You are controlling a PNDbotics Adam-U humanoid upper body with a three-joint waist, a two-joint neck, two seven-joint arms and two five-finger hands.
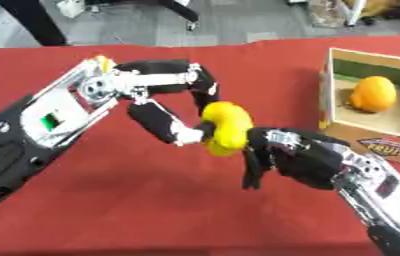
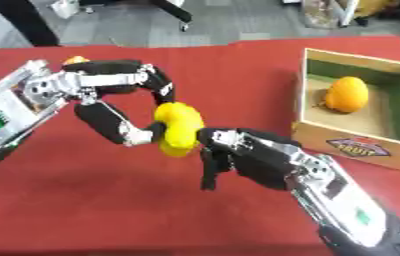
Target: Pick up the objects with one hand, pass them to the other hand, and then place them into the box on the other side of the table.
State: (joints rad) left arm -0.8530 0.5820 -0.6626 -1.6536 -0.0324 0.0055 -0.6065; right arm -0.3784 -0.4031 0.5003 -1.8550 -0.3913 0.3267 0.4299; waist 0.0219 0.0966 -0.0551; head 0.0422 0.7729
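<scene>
A yellow, curved, fruit-like object [image 1: 226, 126] hangs above the middle of the red table. My left hand [image 1: 161, 95] comes in from the left and is shut on it, fingers curled over its top and thumb under its left side. My right hand [image 1: 301, 158] reaches in from the lower right. It sits just right of and below the yellow object, touching or nearly touching it, with its fingers [image 1: 254, 170] relaxed and hanging down, holding nothing. The cardboard box [image 2: 343, 145] stands at the right edge with an orange fruit [image 2: 347, 94] inside.
The red cloth [image 1: 151, 200] covers the whole table. A small orange-yellow thing [image 1: 105, 61] shows just behind my left wrist. Beyond the far table edge lie grey floor and chair legs [image 1: 186, 15].
</scene>
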